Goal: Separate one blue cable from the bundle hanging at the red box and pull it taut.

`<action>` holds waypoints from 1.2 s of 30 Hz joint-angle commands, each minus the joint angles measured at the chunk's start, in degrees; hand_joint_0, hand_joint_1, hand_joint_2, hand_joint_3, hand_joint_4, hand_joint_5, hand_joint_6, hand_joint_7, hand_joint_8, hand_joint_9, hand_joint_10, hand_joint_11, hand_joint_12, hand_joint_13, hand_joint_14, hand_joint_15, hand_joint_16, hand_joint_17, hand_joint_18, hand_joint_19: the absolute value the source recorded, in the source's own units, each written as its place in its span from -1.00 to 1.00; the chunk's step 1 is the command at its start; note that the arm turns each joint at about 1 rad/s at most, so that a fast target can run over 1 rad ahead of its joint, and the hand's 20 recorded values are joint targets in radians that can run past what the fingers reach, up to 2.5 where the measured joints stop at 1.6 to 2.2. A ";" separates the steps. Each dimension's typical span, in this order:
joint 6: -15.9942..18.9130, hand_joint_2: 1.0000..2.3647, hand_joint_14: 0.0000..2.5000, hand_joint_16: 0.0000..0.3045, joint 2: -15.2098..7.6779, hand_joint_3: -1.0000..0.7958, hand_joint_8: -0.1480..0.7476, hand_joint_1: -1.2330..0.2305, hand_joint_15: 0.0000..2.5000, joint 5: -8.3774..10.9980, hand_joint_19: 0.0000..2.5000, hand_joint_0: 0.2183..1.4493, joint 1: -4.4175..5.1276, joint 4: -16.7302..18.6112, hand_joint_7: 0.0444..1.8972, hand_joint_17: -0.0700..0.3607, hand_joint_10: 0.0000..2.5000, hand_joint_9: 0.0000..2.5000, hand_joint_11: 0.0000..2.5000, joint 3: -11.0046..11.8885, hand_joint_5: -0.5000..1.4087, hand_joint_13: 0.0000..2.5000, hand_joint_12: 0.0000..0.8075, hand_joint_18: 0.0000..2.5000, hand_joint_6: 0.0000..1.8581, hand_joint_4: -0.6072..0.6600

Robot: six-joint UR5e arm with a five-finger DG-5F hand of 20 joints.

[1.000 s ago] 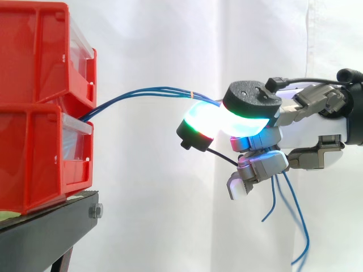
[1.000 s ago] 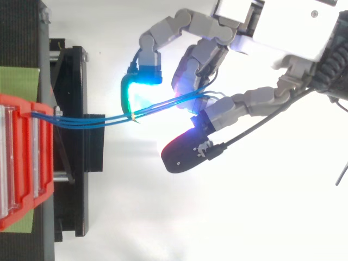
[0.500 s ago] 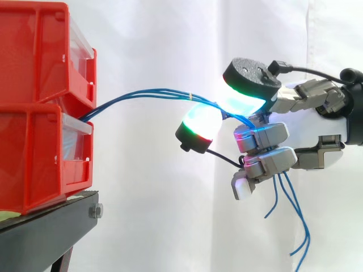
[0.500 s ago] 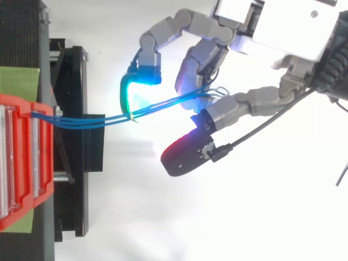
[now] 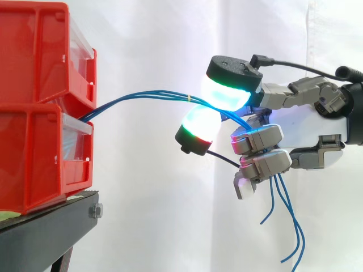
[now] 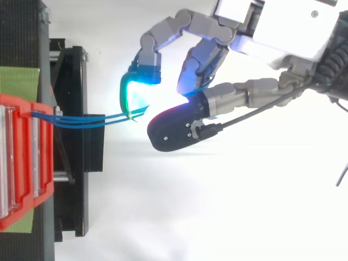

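A bundle of thin blue cables (image 5: 142, 94) comes out between the two stacked red boxes (image 5: 34, 62) and arcs right to my hand (image 5: 309, 127). A small yellow tie (image 5: 190, 97) binds the strands near the hand. The strands pass under one glowing pad (image 5: 227, 90) and above another (image 5: 198, 127). They then run into the curled lower fingers (image 5: 258, 140), which are closed round them. Their loose ends (image 5: 292, 226) dangle below the hand. From above, the dark-backed pad (image 6: 174, 128) covers the cables (image 6: 92, 118) where they reach the hand (image 6: 272, 27).
The red boxes stand on a black stand (image 5: 45, 232) at the left, with a green strip (image 6: 19, 79) beside them in the top view. A white curtain hangs behind. Free space lies below and to the right of the hand.
The upper glowing pad has swung out to the left over the cables, toward the other pad. The hanging cable ends have shifted slightly lower.
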 commanded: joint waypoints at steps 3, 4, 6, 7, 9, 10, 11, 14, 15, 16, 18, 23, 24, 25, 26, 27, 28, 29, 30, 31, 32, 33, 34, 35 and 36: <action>0.00 -0.97 -1.00 -0.72 0.02 -0.21 -0.21 -0.24 0.39 0.00 -0.37 -0.28 0.08 0.00 0.07 -0.23 -0.67 -0.04 0.35 0.00 -0.71 0.10 -0.26 -0.34 -0.02 -0.11; 0.00 -0.97 -1.00 -0.72 0.02 -0.19 -0.21 -0.26 0.37 0.00 -0.37 -0.27 -0.01 0.00 0.09 -0.23 -0.67 -0.04 0.35 0.00 -0.71 0.10 -0.26 -0.34 -0.02 -0.13; 0.00 -0.96 -1.00 -0.72 0.02 -0.17 -0.22 -0.33 0.38 0.00 -0.37 -0.22 0.08 0.00 0.18 -0.23 -0.66 -0.04 0.36 0.00 -0.71 0.10 -0.26 -0.34 -0.02 -0.18; 0.00 -0.97 -1.00 -0.72 0.02 -0.16 -0.21 -0.34 0.38 0.00 -0.37 -0.21 0.08 0.00 0.20 -0.23 -0.65 -0.04 0.36 0.00 -0.71 0.09 -0.28 -0.34 -0.02 -0.19; 0.00 -0.96 -1.00 -0.72 -0.07 -0.17 -0.21 -0.42 0.39 0.00 -0.37 -0.15 0.08 0.00 0.23 -0.23 -0.64 -0.05 0.35 0.00 -0.72 0.09 -0.27 -0.35 -0.01 -0.19; 0.00 -0.97 -0.99 -0.72 0.02 -0.19 -0.22 -0.44 0.38 0.00 -0.37 -0.13 0.08 0.00 0.21 -0.23 -0.63 -0.05 0.34 0.00 -0.72 0.08 -0.26 -0.35 0.00 -0.17; 0.00 -0.97 -0.96 -0.73 0.02 -0.23 -0.22 -0.47 0.37 0.00 -0.36 -0.07 -0.01 0.00 0.17 -0.24 -0.64 -0.06 0.34 0.00 -0.72 0.07 -0.27 -0.36 0.01 -0.18; 0.00 -0.98 -0.95 -0.73 0.02 -0.33 -0.24 -0.49 0.35 0.00 -0.35 0.00 0.08 0.00 0.18 -0.25 -0.65 -0.05 0.34 0.00 -0.71 0.05 -0.28 -0.39 0.00 -0.25; -0.09 -0.99 -0.95 -0.74 -0.07 -0.36 -0.25 -0.49 0.36 0.00 -0.35 0.02 0.08 0.00 0.19 -0.26 -0.67 -0.04 0.36 0.00 -0.71 0.04 -0.27 -0.40 0.00 -0.29; 0.00 -0.99 -0.97 -0.74 0.02 -0.37 -0.26 -0.49 0.37 0.00 -0.35 0.02 0.08 0.00 0.19 -0.26 -0.68 -0.04 0.36 0.00 -0.71 0.04 -0.29 -0.41 0.00 -0.32; 0.00 -1.00 -1.00 -0.75 0.02 -0.43 -0.27 -0.48 0.37 0.00 -0.36 0.04 0.08 0.00 0.28 -0.27 -0.73 -0.03 0.38 0.00 -0.71 0.04 -0.28 -0.42 -0.01 -0.39; 0.00 -1.00 -1.00 -0.75 -0.07 -0.44 -0.31 -0.45 0.32 0.00 -0.38 0.05 0.08 0.00 0.27 -0.28 -0.80 0.00 0.42 0.00 -0.71 0.02 -0.30 -0.42 0.00 -0.45; 0.00 -1.00 -0.99 -0.75 -0.07 -0.44 -0.32 -0.45 0.31 0.00 -0.38 0.05 0.08 0.00 0.25 -0.28 -0.80 0.00 0.40 0.00 -0.71 0.01 -0.29 -0.42 0.00 -0.46; 0.00 -1.00 -0.99 -0.75 0.02 -0.44 -0.33 -0.46 0.31 0.00 -0.38 0.05 0.08 0.00 0.25 -0.28 -0.80 0.01 0.41 0.00 -0.71 0.01 -0.30 -0.42 -0.01 -0.46; 0.00 -1.00 -0.99 -0.75 0.02 -0.44 -0.36 -0.47 0.30 0.00 -0.39 0.05 0.08 0.00 0.25 -0.28 -0.81 0.01 0.43 0.00 -0.70 0.01 -0.29 -0.42 -0.01 -0.48; 0.00 -1.00 -0.99 -0.75 0.02 -0.44 -0.35 -0.47 0.29 0.00 -0.39 0.05 0.08 0.00 0.23 -0.28 -0.81 0.01 0.42 0.00 -0.70 0.00 -0.29 -0.42 -0.01 -0.49; 0.00 -1.00 -0.99 -0.75 0.02 -0.44 -0.35 -0.47 0.29 0.00 -0.40 0.04 0.08 0.00 0.23 -0.28 -0.81 0.01 0.42 0.00 -0.70 0.00 -0.29 -0.41 -0.01 -0.49; 0.00 -1.00 -0.99 -0.75 0.02 -0.44 -0.35 -0.47 0.29 0.00 -0.40 0.04 0.08 0.00 0.21 -0.28 -0.81 0.01 0.42 0.00 -0.70 0.00 -0.30 -0.41 -0.01 -0.48; 0.00 -1.00 -0.99 -0.75 0.02 -0.44 -0.37 -0.49 0.28 0.00 -0.41 0.03 -0.01 0.00 0.19 -0.28 -0.82 0.02 0.42 0.00 -0.70 0.00 -0.30 -0.41 -0.01 -0.47; 0.00 -1.00 -0.99 -0.75 0.02 -0.44 -0.35 -0.50 0.28 0.00 -0.41 0.03 0.08 0.00 0.19 -0.28 -0.82 0.02 0.42 0.00 -0.70 0.00 -0.30 -0.41 -0.01 -0.48; 0.00 -1.00 -0.99 -0.75 0.02 -0.44 -0.40 -0.50 0.29 0.00 -0.42 0.02 0.08 0.00 0.17 -0.28 -0.82 0.02 0.43 0.00 -0.70 0.00 -0.30 -0.41 -0.01 -0.47; 0.00 -1.00 -0.99 -0.75 0.02 -0.44 -0.40 -0.51 0.28 0.00 -0.42 0.02 -0.01 0.00 0.16 -0.28 -0.82 0.02 0.43 0.00 -0.70 -0.01 -0.30 -0.40 -0.01 -0.46; 0.00 -1.00 -0.99 -0.75 0.02 -0.44 -0.41 -0.51 0.28 0.00 -0.42 0.02 -0.01 0.00 0.16 -0.28 -0.82 0.02 0.43 0.00 -0.70 -0.01 -0.30 -0.40 -0.02 -0.46; 0.00 -1.00 -0.99 -0.75 0.02 -0.44 -0.39 -0.52 0.28 0.00 -0.43 0.01 -0.01 0.00 0.16 -0.28 -0.82 0.02 0.42 0.00 -0.70 -0.01 -0.31 -0.40 -0.02 -0.45; 0.00 -1.00 -0.99 -0.75 0.02 -0.44 -0.39 -0.53 0.27 0.00 -0.43 0.01 -0.01 0.00 0.17 -0.28 -0.82 0.02 0.43 0.00 -0.70 -0.01 -0.31 -0.40 -0.02 -0.43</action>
